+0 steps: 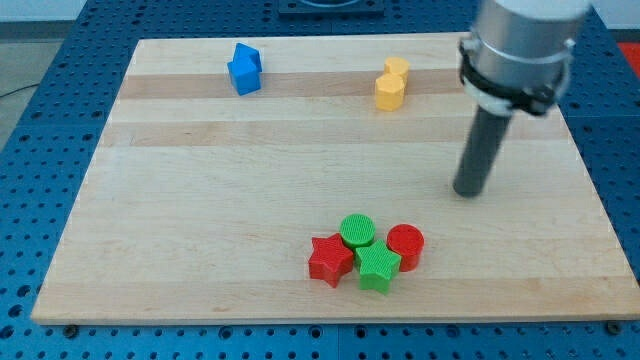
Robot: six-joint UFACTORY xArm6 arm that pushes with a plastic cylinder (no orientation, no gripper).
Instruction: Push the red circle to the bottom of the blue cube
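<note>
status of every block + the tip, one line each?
red circle: bottom cluster, touching green star
green star: between red pieces
green circle: cluster's top
red star: cluster's left
blue cube: top left, touching blue triangle
yellow block: top, touching another yellow block
my tip: touching nothing, up-right of cluster

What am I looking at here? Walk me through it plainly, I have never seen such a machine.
This is a single camera picture of a robot arm above a wooden board. The arm carries no hand, just a straight dark rod; its lower end, my tip, slides on the board to push blocks, so nothing is held.

Near the view's top lie two blue blocks and two yellow blocks. Near the view's bottom sits a tight cluster: a red star, a green circle, a green star and the red circle.

My tip stands up and to the right of that cluster, touching no block.
</note>
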